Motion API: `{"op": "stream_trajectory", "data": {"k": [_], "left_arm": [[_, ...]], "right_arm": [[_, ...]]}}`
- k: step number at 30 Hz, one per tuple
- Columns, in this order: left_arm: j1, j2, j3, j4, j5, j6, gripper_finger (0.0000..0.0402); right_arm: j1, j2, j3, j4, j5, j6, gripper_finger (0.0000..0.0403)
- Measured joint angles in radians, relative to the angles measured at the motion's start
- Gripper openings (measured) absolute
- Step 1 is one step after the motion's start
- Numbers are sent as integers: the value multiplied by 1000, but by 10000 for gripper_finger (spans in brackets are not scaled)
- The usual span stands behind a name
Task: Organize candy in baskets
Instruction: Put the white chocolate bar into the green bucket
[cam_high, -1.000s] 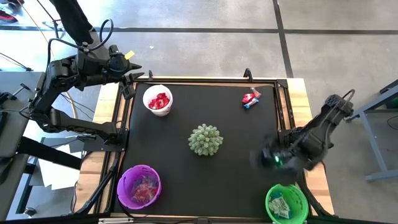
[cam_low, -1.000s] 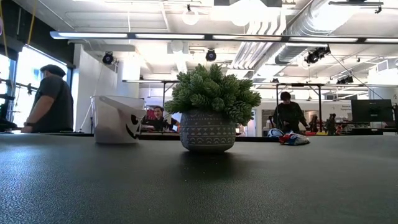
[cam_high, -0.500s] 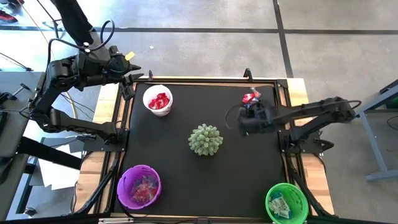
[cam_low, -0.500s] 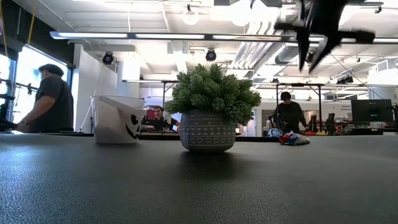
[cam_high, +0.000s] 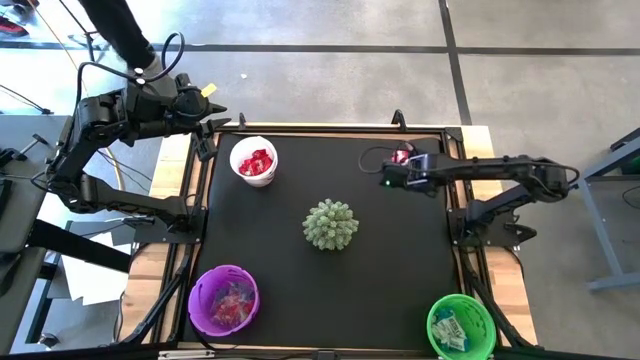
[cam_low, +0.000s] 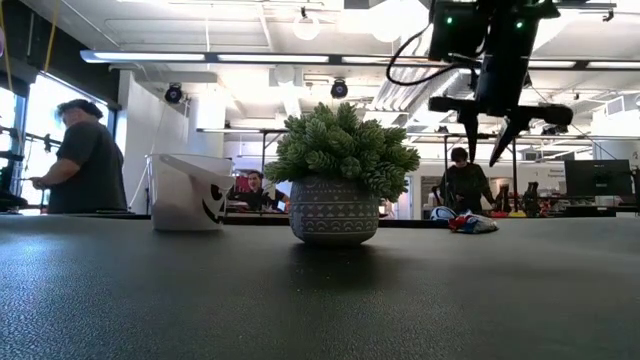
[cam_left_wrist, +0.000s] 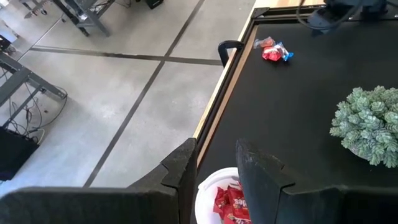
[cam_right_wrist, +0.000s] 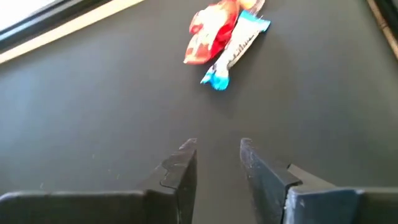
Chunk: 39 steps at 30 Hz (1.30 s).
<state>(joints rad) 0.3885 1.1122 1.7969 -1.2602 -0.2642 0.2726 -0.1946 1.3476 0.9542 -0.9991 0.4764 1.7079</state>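
High view: right end effector (cam_high: 395, 176) over the worktop (cam_high: 300, 270), just beside the loose candy trio (cam_high: 403, 157), which lies at 1 o'clock from the spiky plant (cam_high: 330, 224), near the far edge. White basket (cam_high: 236, 152) at 11 o'clock from the plant, purple basket (cam_high: 196, 290) at 7, green basket (cam_high: 434, 312) at 5. Left end effector (cam_high: 212, 120) parked off the worktop's edge beside the white basket. Shift the right arm a touch toward 1 o'clock so the wrappers sit under the gap, not beside it.

Low view: right end effector (cam_low: 490, 150) well above the surface, fingers spread and empty, roughly over the candy trio (cam_low: 465, 222). Come straight down; stop just short of the mat so the fingertips do not scrape it.

Left wrist view: left end effector (cam_left_wrist: 214, 165) parted with nothing between the fingers, above the white basket's rim (cam_left_wrist: 205, 186); candy trio (cam_left_wrist: 272, 51) far off. Leave this arm waiting.

Right wrist view: right end effector (cam_right_wrist: 217, 155) released, bare mat between the fingers; red candy (cam_right_wrist: 208, 31) and blue-and-silver candy (cam_right_wrist: 235, 46) touching each other, ahead of the fingertips. Pick one, likely the blue-and-silver, whose near end points toward the fingers. Straddle it across its narrow width, close gently on the wrapper's body and not its twisted tail, and avoid dragging the red one along. Then lift clear before heading for a basket, apparently the green one for this kind.
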Motion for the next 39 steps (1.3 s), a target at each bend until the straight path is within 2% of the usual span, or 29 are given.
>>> {"op": "stream_trajectory", "data": {"k": [7, 18, 23, 31, 39], "left_arm": [[0, 0, 0, 0, 0, 51, 101], [0, 0, 0, 0, -11, 97, 101], [0, -2, 0, 0, -38, 98, 101], [0, -2, 0, 1, -41, 115, 101], [0, -2, 0, 0, -76, 123, 101]], "right_arm": [[-118, 0, 0, -5, -2, -15, 138], [-273, 26, -4, -14, -23, 32, 143], [-361, 106, -5, 30, -158, -39, 143], [-442, 218, -5, 167, -218, -160, 143], [-468, 300, -4, 231, -267, -165, 143]]}}
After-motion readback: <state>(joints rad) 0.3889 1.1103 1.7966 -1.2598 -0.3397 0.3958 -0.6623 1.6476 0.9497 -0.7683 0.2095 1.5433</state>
